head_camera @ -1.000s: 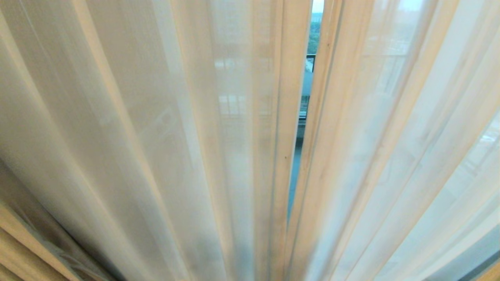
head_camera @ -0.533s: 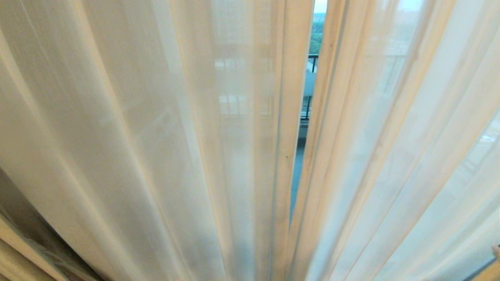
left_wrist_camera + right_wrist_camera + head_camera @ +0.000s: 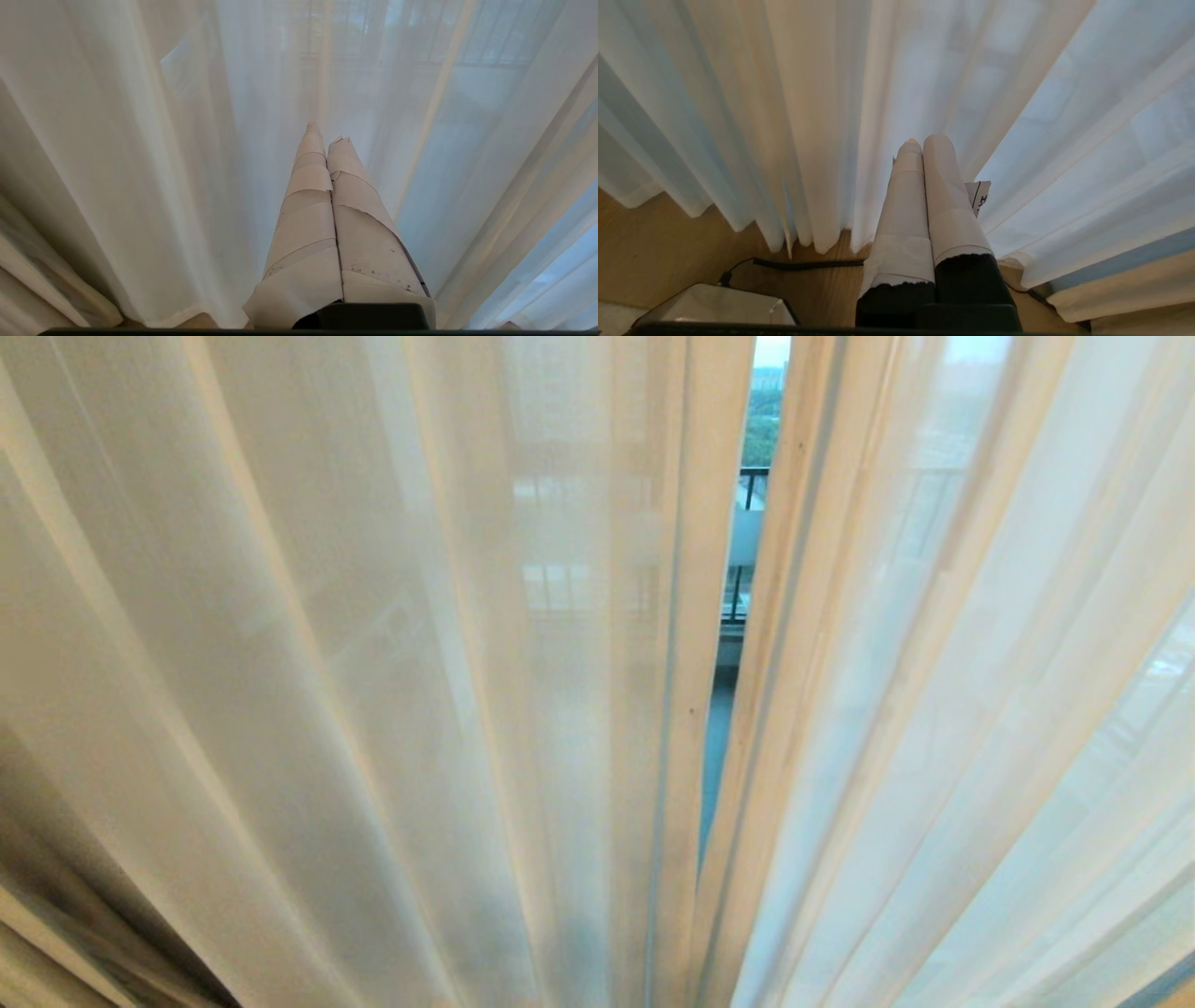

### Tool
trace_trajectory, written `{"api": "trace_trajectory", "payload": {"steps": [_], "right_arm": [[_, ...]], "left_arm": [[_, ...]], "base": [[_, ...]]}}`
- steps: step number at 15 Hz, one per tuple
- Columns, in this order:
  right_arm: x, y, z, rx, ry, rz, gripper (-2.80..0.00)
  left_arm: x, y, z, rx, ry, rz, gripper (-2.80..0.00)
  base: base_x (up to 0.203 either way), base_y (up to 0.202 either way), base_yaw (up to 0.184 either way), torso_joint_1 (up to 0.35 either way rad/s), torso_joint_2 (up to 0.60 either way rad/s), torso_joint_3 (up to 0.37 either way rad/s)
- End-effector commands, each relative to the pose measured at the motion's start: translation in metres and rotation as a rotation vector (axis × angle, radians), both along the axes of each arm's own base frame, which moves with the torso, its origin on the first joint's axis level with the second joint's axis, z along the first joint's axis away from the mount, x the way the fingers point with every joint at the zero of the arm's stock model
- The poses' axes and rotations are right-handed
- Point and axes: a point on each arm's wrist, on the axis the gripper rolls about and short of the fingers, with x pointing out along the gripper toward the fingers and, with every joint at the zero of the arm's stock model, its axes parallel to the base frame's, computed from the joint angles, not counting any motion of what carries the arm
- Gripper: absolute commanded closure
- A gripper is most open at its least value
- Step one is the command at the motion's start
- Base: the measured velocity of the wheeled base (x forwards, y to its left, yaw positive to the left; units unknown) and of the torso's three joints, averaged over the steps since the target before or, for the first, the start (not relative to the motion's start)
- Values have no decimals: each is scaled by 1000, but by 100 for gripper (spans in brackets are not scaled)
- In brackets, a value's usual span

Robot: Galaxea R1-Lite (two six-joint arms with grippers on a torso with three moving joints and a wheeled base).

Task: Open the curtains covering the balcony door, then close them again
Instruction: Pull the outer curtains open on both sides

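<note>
We found the left gripper (image 3: 327,132) with its taped fingers pressed together on nothing, its tips just short of the sheer folds of the curtains (image 3: 373,663) that hung straight ahead of it. The right gripper (image 3: 927,141) was likewise closed and empty, its tips near the sheer pleats ahead of it, with the floor (image 3: 668,242) and a black cable (image 3: 808,264) below it. Only a narrow gap (image 3: 738,597) parted the two sheer panels, showing a sliver of the balcony door glass, so we judged the sound approach was to slide a closed gripper into that gap and sweep one panel edge sideways slowly, keeping the fabric from snagging.
</note>
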Motion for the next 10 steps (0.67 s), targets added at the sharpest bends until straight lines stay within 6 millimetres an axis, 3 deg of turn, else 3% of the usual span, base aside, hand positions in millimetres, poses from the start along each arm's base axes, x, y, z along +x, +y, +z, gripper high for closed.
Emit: {"api": "trace_trajectory", "payload": {"steps": [1, 5, 10], "right_arm": [[-9, 0, -3, -6, -87, -1, 0], [-20, 0, -6, -10, -224, 5, 0], [-20, 0, -6, -4, -227, 8, 0]], "left_arm": [[0, 0, 0, 0, -1, 0, 0], [0, 0, 0, -1, -1, 1, 0], [0, 0, 0, -1, -1, 1, 0]], "base": [[0, 0, 0, 0, 0, 0], [0, 0, 0, 0, 0, 0], [0, 0, 0, 0, 0, 0]]}}
